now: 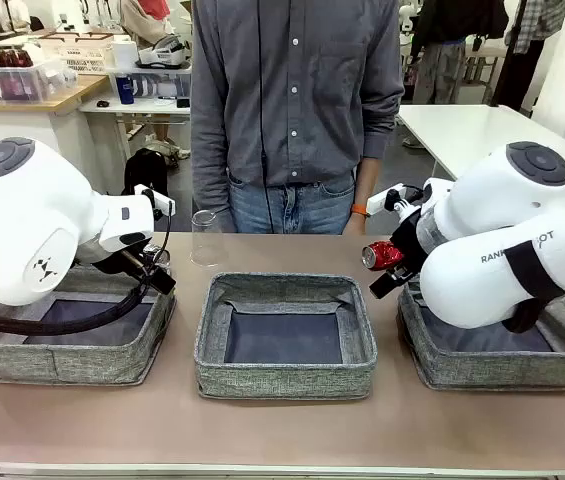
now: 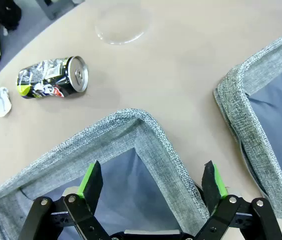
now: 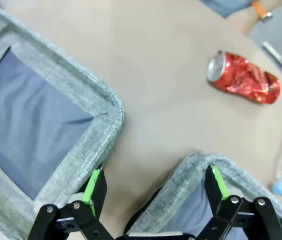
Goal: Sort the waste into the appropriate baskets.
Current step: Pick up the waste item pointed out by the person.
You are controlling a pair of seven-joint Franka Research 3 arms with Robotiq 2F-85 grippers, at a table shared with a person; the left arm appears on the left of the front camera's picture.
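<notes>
Twice logging wide-open, empty claws: right gripper (image 3: 155, 182) hanging over the right basket (image 3: 195, 161) rim, left gripper (image 2: 151, 180) over a left basket (image 2: 145, 125) corner. Listing red can (image 3: 244, 77) as lying sideways on the table (image 3: 155, 75) just beyond the right basket, far side, nearest the right gripper — long axis running left-right, mouth pointing left.

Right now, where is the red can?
In the front view the red can lies on the table, on its right side, just beyond the right basket and beside the right arm.
</notes>
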